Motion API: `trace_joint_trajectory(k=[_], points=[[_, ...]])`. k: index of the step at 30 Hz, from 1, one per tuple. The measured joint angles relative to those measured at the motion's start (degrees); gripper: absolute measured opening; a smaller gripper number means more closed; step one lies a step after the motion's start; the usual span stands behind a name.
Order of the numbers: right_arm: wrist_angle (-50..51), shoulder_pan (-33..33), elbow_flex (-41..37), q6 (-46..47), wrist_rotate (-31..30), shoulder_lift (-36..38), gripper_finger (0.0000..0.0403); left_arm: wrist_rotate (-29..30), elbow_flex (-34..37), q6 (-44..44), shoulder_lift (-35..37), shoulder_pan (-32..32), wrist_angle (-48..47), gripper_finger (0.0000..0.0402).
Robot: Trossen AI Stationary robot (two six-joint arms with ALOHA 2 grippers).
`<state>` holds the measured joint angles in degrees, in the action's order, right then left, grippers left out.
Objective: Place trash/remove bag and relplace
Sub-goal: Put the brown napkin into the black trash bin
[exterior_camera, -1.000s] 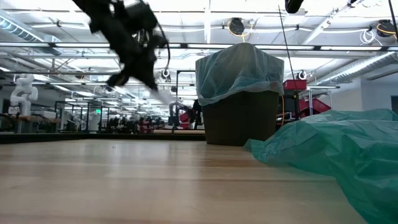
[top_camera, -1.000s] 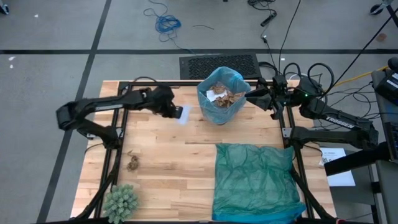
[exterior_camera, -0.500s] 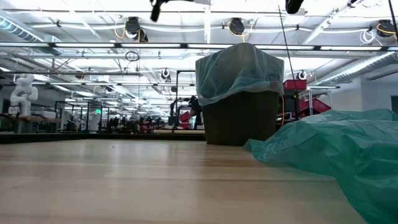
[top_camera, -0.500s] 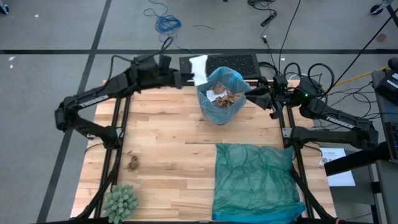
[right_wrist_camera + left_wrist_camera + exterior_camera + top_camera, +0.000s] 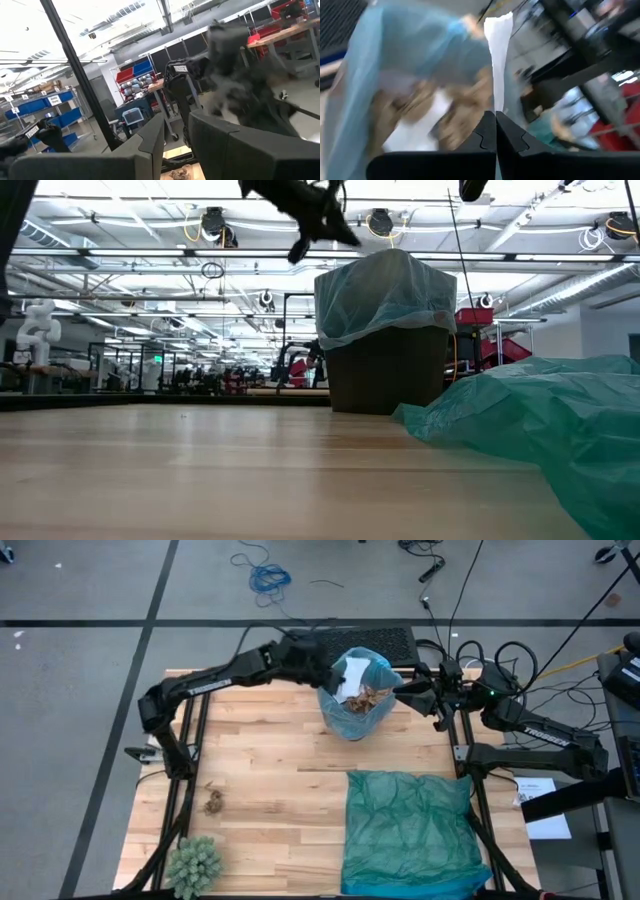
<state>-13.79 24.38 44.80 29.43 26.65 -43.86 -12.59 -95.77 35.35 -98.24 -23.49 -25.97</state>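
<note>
A dark bin lined with the light blue bag [image 5: 340, 712] stands at the table's far middle, with brown and white trash [image 5: 370, 696] inside. My left gripper [image 5: 338, 667] hangs over the bin's far-left rim, shut on a white paper scrap [image 5: 353, 674]. In the low view it [image 5: 300, 246] is above the bag [image 5: 385, 295]. My right gripper [image 5: 407, 691] stands at the bin's right rim with its fingers [image 5: 150, 145] apart. One brown wad [image 5: 213, 803] lies on the table at the near left. My left gripper pinches the white scrap's lower end [image 5: 496, 104] between its two shut fingers. The fingers slant down from the table's left over the bin. The scrap sticks out past the fingertips, clear of everything, above the bin's opening. Whether my right gripper touches the bag's rim [image 5: 396, 688], I cannot tell.
A darker teal-green bag [image 5: 410, 830] lies spread over the table's near right. A green spiky ball [image 5: 195, 862] sits at the near left corner. A black mat [image 5: 395, 640] lies past the far edge, and cables run behind the right arm.
My left gripper, shut on the white scrap, has risen from low over the table left of the bin. It has gone toward the far edge and then right, and has rolled. Scrap and gripper now hang over the bin's opening.
</note>
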Motion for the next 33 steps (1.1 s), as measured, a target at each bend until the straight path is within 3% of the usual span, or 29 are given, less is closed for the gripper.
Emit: trace_joint_trajectory(k=[9,23,27,33], points=[[-0.12,0.00,0.01,0.35,0.16,0.02,0.0084,0.86,-0.08,-5.23,-2.62,0.11,-1.72,0.0013],[-0.14,0.00,0.00,-0.10,0.14,0.02,0.0084,-2.35,-1.34,-6.63,-1.83,-0.87,3.46,0.0163],[-0.14,0.00,0.02,-0.02,0.11,0.02,0.0084,-2.20,-7.19,-12.90,0.43,-0.73,-4.12,0.0170],[-0.16,0.00,0.01,1.24,0.14,0.02,0.0084,5.28,-21.27,-20.98,1.86,2.30,-32.36,0.0171]])
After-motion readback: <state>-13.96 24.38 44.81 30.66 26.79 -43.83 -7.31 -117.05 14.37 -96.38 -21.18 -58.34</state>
